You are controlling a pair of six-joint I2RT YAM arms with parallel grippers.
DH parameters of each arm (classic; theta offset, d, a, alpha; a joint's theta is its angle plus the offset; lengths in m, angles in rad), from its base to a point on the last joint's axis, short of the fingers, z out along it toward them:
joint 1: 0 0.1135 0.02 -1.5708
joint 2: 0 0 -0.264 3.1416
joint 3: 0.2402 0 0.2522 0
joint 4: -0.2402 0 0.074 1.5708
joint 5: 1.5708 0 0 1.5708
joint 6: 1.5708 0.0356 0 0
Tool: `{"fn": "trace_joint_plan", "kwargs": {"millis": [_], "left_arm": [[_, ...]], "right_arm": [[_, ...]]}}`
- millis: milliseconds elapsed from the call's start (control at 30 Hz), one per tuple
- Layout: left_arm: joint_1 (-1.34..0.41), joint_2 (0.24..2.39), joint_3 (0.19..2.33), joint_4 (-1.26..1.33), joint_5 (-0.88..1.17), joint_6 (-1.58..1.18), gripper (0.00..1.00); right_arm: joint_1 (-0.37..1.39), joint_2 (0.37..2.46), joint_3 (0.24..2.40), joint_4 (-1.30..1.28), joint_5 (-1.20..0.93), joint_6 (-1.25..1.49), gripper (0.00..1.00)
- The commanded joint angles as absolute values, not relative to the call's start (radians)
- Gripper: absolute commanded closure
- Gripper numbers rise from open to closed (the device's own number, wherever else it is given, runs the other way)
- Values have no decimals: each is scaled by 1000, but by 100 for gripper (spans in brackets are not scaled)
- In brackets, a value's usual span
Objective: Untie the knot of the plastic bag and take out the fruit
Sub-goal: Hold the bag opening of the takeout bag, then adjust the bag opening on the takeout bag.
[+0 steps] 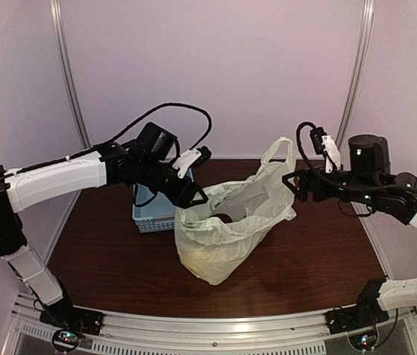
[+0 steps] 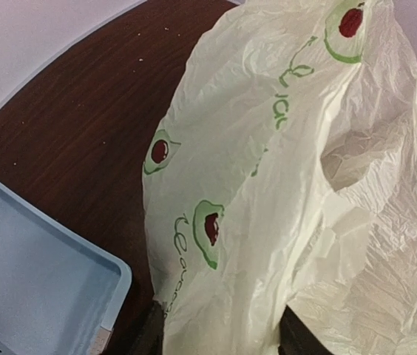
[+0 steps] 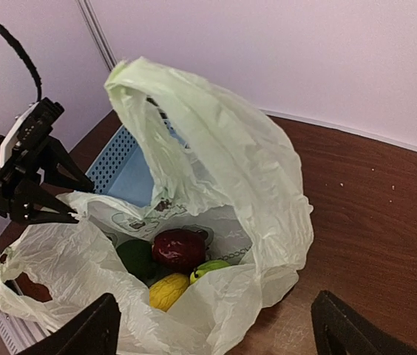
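The plastic bag (image 1: 227,225) sits mid-table, pale yellow-green and crinkly, with its mouth gaping. One handle loop (image 1: 279,151) stands up at the back right. The knot is out of view. In the right wrist view the fruit lies inside the plastic bag (image 3: 260,185): a dark red piece (image 3: 179,248), a dark green one (image 3: 136,257), a yellow one (image 3: 168,290) and a light green one (image 3: 208,268). My left gripper (image 1: 196,198) (image 2: 223,336) is at the bag's left top edge, its jaws apart with a fold of the plastic bag (image 2: 268,192) between them. My right gripper (image 1: 291,185) (image 3: 216,325) is open wide over the bag's right side.
A light blue perforated basket (image 1: 149,218) (image 2: 38,281) (image 3: 123,166) stands just left of and behind the bag, close under the left arm. Pale walls close the table's back and sides. Bare brown tabletop (image 1: 319,251) lies to the right of the bag.
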State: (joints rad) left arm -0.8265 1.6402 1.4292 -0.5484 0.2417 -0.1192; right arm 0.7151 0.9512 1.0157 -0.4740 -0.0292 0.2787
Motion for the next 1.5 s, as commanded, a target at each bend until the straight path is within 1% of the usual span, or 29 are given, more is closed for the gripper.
{"fn": "trace_joint_plan", "kwargs": {"millis": [0,133,200,267,333,533,767,800,900,1000,1167,1300,1467], "left_arm": [[-834,1642,1419,-502,277,-120,60],[-834,1643,1415,-503,277,-130,81],[-834,1643,1412,-498,276,-136,88],[-834,1643,1409,-496,277,-140,96],[-834,1642,1405,-493,278,-144,100],[-836,1631,1383,-471,275,-156,100],[-836,1619,1347,-420,291,-177,100],[-836,1618,1343,-412,291,-182,100],[-835,1611,1328,-377,283,-205,100],[-836,1599,1305,-337,251,-231,100],[-836,1588,1285,-297,180,-266,100],[-833,1591,1284,-283,131,-281,100],[-818,1590,1282,-252,106,-300,100]], "right_arm": [[812,906,992,-426,-74,295,13],[927,949,992,-377,-33,314,25],[985,1007,1006,-366,-7,314,28],[1031,1080,1033,-367,49,312,29],[1050,1159,1069,-367,85,324,31],[1046,1389,1221,-455,183,400,36],[1017,1563,1324,-507,167,428,37],[1016,1588,1332,-512,175,428,37],[1015,1647,1332,-514,168,440,32],[1016,1657,1292,-495,107,469,26],[1043,1601,1145,-455,30,543,21],[1099,1537,1048,-446,3,612,19],[1162,1495,912,-374,-94,696,21]]}}
